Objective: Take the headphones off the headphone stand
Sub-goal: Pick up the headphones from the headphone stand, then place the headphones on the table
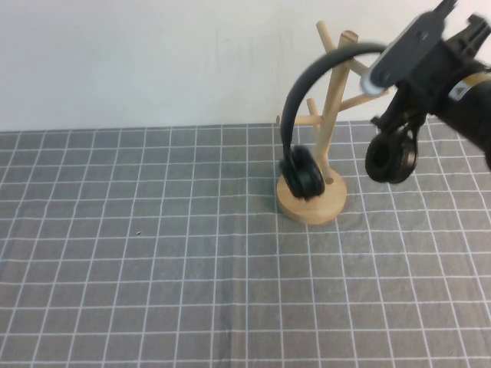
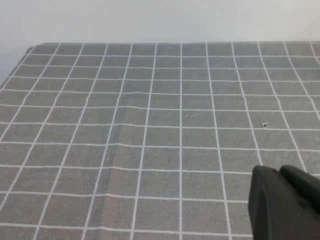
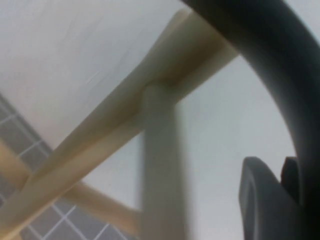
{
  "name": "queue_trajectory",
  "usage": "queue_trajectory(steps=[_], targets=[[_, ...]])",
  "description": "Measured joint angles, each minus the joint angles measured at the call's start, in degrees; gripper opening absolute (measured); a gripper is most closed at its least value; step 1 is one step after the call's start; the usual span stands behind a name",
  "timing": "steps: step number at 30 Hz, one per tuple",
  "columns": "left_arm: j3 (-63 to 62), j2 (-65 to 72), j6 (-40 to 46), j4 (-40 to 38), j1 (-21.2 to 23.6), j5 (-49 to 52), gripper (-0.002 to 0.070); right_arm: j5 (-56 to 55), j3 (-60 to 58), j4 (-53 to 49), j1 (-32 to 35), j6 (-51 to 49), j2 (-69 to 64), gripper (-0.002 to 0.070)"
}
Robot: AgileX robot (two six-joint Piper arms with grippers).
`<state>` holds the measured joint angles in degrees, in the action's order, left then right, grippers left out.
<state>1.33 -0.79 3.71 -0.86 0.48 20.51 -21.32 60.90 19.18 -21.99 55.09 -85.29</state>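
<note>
Held up in front of the headphone stand (image 1: 325, 115), the headphones (image 1: 307, 100) are caught between staying and leaving: the arched band runs in front of the upper pegs, one ear cup dangles in the air above the round base, the other hangs out to the right, under the right arm. The right claw (image 1: 381, 70) sits up at the band's right end, close by the pole tip, and appears clamped on the band, though the blur there makes the grip hard to judge. In the right wrist view the headband (image 3: 265, 50) curves right past a wooden peg (image 3: 160, 165), nearly touching.

The worry is snagging. If the arm pulls sideways before the band clears the peg tips, the band could hook a branch and drag the light stand over on the checked counter (image 1: 153, 253). A thin hold on the band could also slip, dropping the headphones.

The left claw (image 2: 285, 205) hovers low over bare counter, well apart; it is closed.
</note>
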Motion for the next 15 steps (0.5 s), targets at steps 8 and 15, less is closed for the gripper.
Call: queue_trajectory(steps=[8,15], targets=[[0.00,0.00,0.00,0.00,0.00,0.00,-0.0004,13.40,0.00,1.17,0.00,0.75,10.18,-0.0003],[0.00,0.00,0.00,0.00,0.00,0.00,-0.0004,26.92,0.00,1.49,0.00,-0.32,19.75,-0.0003]])
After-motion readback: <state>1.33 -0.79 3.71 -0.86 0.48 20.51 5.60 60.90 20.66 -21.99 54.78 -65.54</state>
